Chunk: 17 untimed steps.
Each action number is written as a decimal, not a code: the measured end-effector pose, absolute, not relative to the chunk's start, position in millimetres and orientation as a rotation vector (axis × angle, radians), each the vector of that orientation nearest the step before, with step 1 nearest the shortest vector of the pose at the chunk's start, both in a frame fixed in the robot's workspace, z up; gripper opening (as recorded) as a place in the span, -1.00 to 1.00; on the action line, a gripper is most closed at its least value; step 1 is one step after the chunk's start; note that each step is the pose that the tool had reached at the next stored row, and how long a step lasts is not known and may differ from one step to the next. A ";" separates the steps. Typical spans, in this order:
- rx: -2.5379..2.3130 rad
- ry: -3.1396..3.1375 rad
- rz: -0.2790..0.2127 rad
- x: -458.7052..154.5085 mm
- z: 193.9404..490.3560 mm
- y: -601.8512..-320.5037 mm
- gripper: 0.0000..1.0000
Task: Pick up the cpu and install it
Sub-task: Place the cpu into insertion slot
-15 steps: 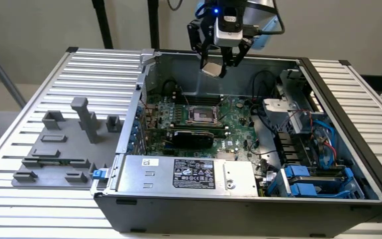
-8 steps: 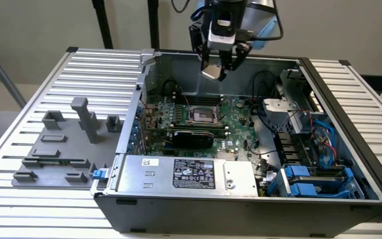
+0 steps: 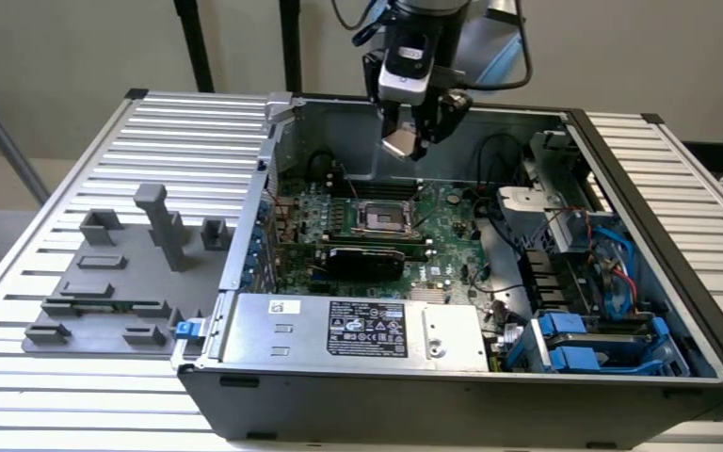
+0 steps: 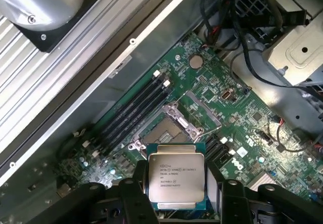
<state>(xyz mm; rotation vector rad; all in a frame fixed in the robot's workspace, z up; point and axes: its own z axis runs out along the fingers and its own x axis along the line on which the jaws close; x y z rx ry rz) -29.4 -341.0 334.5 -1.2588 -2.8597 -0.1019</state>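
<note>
The cpu [image 4: 175,178], a flat square chip with a silvery printed top, sits between my black fingers [image 4: 132,193] in the wrist view. My gripper [image 4: 176,196] is shut on it. In the exterior view the gripper [image 3: 409,141] hangs over the back of the open computer case, with the cpu [image 3: 402,143] tilted at its tip. It is above and a little behind the motherboard's square socket [image 3: 380,217]. The socket [image 4: 162,131] is open, its metal frame raised, and nothing lies in it.
The green motherboard [image 3: 443,212] lies in the black case [image 3: 462,405]. A silver labelled power-supply box [image 3: 349,328] sits at the front, cables and blue drive bays [image 3: 587,344] on the exterior view's right. A grey fixture plate [image 3: 117,282] lies on the exterior view's left.
</note>
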 end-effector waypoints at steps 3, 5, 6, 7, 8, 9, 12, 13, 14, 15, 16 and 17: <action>-1.337 -2.826 -0.102 -29.4 330.6 -341.0 0.10; -1.389 -2.801 -0.102 -29.4 328.0 -341.0 0.10; -1.415 -2.789 -0.102 -29.4 326.7 -341.0 0.10; -1.440 -2.776 -0.102 -29.4 325.5 -341.0 0.10; -1.465 -2.764 -0.102 -29.4 324.2 -341.0 0.10; -1.490 -2.751 -0.102 -29.4 323.0 -341.0 0.10; -1.567 -2.709 -0.102 -29.4 319.1 -341.0 0.10; -1.591 -2.696 -0.102 -29.4 317.9 -341.0 0.10; -1.616 -2.682 -0.102 -29.4 316.6 -341.0 0.10; -1.640 -2.667 -0.101 -29.4 315.3 -341.0 0.10; -1.663 -2.653 -0.101 -29.4 314.0 -341.0 0.10; -1.685 -2.640 -0.099 -29.4 312.8 -341.0 0.10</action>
